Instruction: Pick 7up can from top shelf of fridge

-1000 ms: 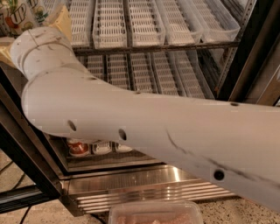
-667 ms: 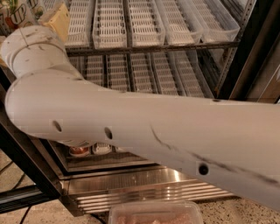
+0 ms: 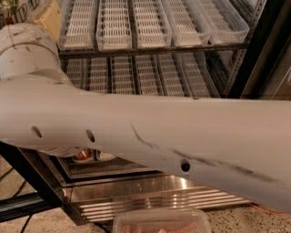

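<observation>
My gripper is mostly out of view; my thick white arm (image 3: 150,136) shows, crossing the whole picture from lower right to its elbow joint (image 3: 25,52) at upper left. Behind it stands the open fridge (image 3: 159,193). Its top shelf (image 3: 182,48) carries long white slotted trays with nothing in the lanes I can see. In the top left corner, above the elbow, a white surface with dark lettering and a red dot (image 3: 16,10) looks like the 7up can, mostly cut off by the picture's edge.
A yellow part of my gripper sits beside that can. Two can tops (image 3: 84,156) (image 3: 105,156) peek out under the arm on the lowest rack. The black door frame (image 3: 261,50) rises at right. A clear plastic container (image 3: 161,220) lies at the bottom edge.
My arm has swung further left across the view, and the elbow joint now sits nearer the left edge. The fridge's contents look unchanged.
</observation>
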You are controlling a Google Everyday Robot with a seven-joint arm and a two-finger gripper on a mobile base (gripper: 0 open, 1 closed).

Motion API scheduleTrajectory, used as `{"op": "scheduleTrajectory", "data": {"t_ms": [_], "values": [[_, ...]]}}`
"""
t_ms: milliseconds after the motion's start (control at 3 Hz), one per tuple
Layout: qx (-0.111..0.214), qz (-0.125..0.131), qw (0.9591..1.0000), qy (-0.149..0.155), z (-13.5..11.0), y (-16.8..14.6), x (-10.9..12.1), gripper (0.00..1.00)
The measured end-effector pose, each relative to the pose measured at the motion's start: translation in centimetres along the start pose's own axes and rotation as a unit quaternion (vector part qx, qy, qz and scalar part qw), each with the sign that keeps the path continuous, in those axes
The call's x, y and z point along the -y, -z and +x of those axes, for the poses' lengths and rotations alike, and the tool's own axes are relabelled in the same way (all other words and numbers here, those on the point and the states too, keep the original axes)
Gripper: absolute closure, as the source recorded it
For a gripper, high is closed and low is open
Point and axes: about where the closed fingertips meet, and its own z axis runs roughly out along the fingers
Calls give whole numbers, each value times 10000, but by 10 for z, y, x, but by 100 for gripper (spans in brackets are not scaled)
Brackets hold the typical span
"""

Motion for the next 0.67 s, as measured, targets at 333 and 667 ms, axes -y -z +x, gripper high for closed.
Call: {"op": "scheduleTrajectory", "data": {"t_ms": [333, 667], "values": [[20, 142, 9999, -49, -1, 0, 2, 21], [-21, 224, 9997, -90, 3, 1, 5, 25]]}}
